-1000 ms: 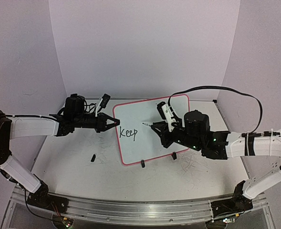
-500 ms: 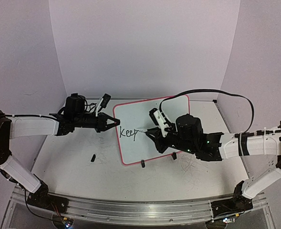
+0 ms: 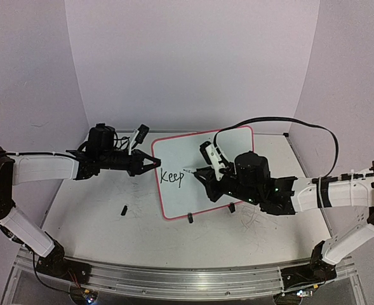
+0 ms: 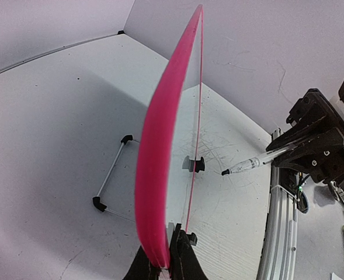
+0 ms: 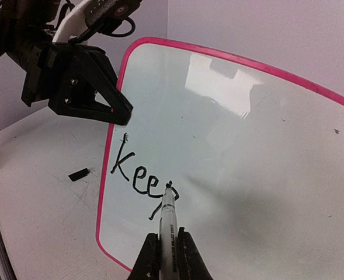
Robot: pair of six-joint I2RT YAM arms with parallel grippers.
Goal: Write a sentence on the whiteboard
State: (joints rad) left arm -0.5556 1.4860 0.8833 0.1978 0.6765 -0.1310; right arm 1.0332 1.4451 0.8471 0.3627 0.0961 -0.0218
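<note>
Fingers (image 4: 184, 256) of the left gripper (image 3: 153, 162) are clamped tight on the pink left edge of the whiteboard (image 3: 196, 200), which stands tilted mid-table on 2 black feet. The right gripper (image 5: 168, 240) is closed around a marker (image 5: 167, 213), its tip held off the board near the end of the sentence (image 5: 139, 175), just 1 word: "Keep".

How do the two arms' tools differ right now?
The left tool pinches the whiteboard's pink edge; the right tool clamps a marker, its tip at the word Keep. The left tool points right, the right tool points left. Both are shut on something.
</note>
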